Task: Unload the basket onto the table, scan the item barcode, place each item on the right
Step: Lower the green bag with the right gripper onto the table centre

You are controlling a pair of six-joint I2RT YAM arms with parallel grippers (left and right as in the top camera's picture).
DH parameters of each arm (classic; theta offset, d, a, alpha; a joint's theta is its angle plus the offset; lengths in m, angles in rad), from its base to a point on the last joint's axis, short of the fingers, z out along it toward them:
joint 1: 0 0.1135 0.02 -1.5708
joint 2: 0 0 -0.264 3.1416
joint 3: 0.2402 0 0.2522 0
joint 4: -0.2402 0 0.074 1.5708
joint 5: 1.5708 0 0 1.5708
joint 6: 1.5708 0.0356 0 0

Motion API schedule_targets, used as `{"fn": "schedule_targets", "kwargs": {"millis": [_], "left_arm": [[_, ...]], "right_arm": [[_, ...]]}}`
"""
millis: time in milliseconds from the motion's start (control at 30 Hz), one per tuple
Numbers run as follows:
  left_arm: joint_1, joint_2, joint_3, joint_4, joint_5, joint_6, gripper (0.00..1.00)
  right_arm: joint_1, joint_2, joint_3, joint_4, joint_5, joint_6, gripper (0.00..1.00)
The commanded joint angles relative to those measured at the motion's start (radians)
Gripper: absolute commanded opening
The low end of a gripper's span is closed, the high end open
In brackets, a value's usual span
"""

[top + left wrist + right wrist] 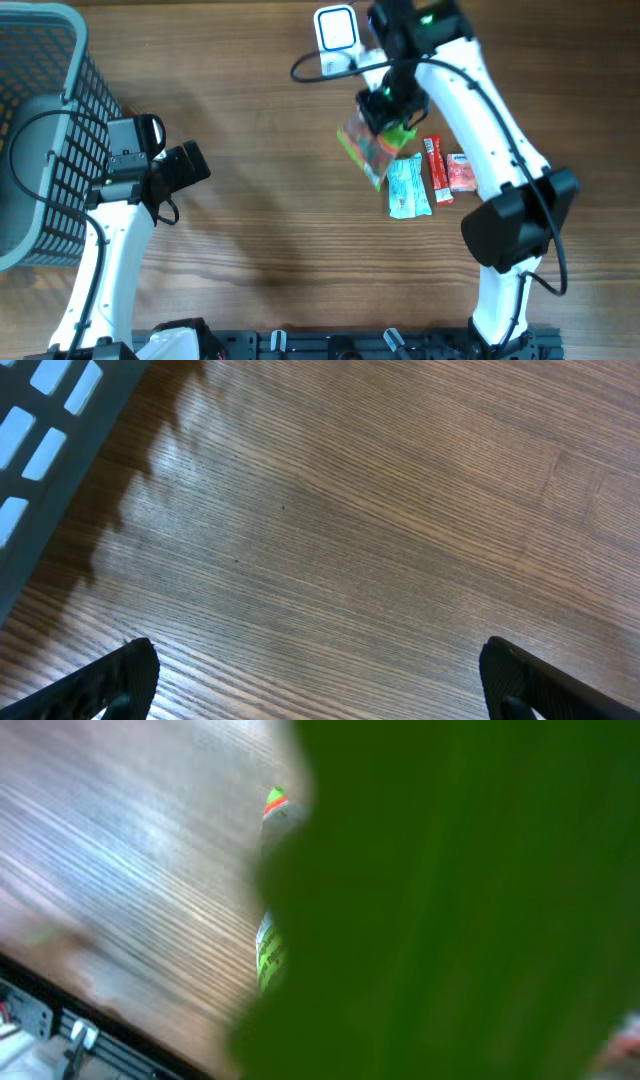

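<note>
**Right claw pinches a green snack packet close to the scanner; left claw gapes over bare wood**

The right claw (386, 112) is closed tight on the top edge of a green and orange snack packet (368, 150). The packet extends from the jaws back toward the robot's base, tilted at an angle. In the right wrist view the packet sits so close to the lens that it is a green blur filling most of the picture, with only a strip of wooden table (270, 230) visible off to one side.

Just beyond the claw, on the side away from the base and slightly to its left, lies a white scanner (336, 29) with a blue rim. A black cable (305, 66) loops from the right arm toward it. The packet and the scanner are near each other but apart.

On the base side of the claw and a little to its right, three more items lie flat in a row on the table. Nearest the held packet is a pale teal packet (408, 187), then a red stick packet (436, 170), then a small red and white sachet (461, 172).

Well away to the left, the left claw (192, 165) is spread wide and grips nothing. Its wrist view shows two dark fingertips (120, 680) at the lower corners with bare wood between them. A grey mesh basket (45, 120) stands just to that claw's left, at the table's edge.
</note>
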Motion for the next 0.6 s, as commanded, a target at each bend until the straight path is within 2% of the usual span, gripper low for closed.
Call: {"fn": "schedule_targets", "kwargs": {"millis": [0,67,100,133,300,567], "left_arm": [[0.002,-0.006,0.012,0.004,-0.013,0.013,1.0],[0.002,-0.006,0.012,0.004,-0.013,0.013,1.0],[0.002,-0.006,0.012,0.004,-0.013,0.013,1.0],[0.002,-0.006,0.012,0.004,-0.013,0.013,1.0],[0.002,-0.006,0.012,0.004,-0.013,0.013,1.0],[0.002,-0.006,0.012,0.004,-0.013,0.013,1.0]], "right_arm": [[0.003,0.007,-0.174,0.075,-0.069,-0.036,0.04],[0.003,0.007,-0.275,0.149,-0.069,-0.038,0.05],[0.003,0.007,-0.313,0.182,-0.069,-0.047,0.1],[0.003,0.007,-0.372,0.247,-0.061,-0.053,0.53],[0.003,0.007,-0.417,0.333,0.065,-0.027,0.85],[0.004,0.006,-0.327,0.317,0.3,0.084,0.99]]}}
